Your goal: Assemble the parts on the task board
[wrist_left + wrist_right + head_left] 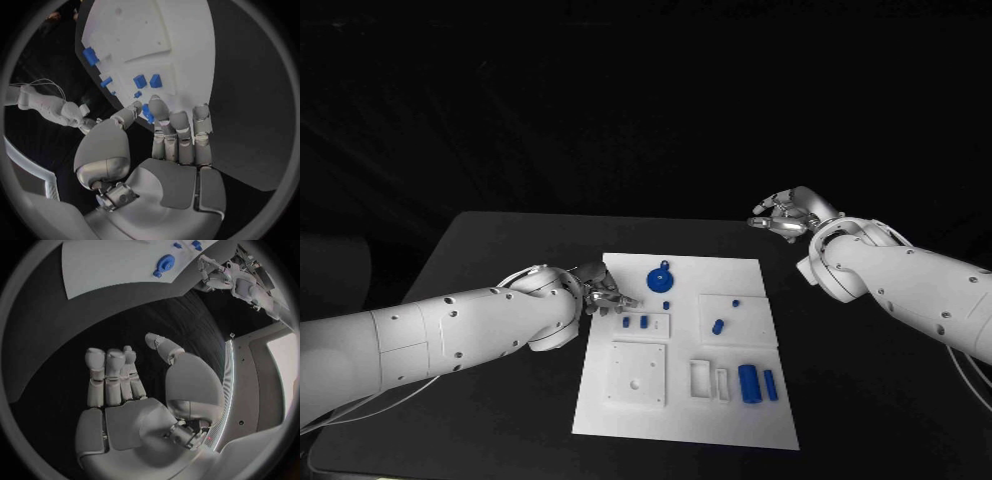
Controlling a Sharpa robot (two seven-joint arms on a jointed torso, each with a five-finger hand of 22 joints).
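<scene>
The white task board [733, 420] lies mid-table. On it are a round blue disc part [661, 277], two small blue parts [635, 322], another small blue part [718, 325] and two blue cylinders [757, 383]. My left hand [600, 290] hovers at the board's left edge beside the disc, fingers apart and holding nothing. In the left wrist view the left hand [172, 135] stretches toward the board [156, 35], and its fingertips partly hide a blue part [146, 111]. My right hand [790, 215] is off the board at the back right. The right hand [125, 380] is spread and holds nothing.
A raised white square plate [639, 375] and narrow slotted frames [708, 380] sit on the board's near half. Black table [502, 250] surrounds the board on all sides. The right wrist view shows the board [106, 265], the disc [164, 263] and my left hand [215, 270].
</scene>
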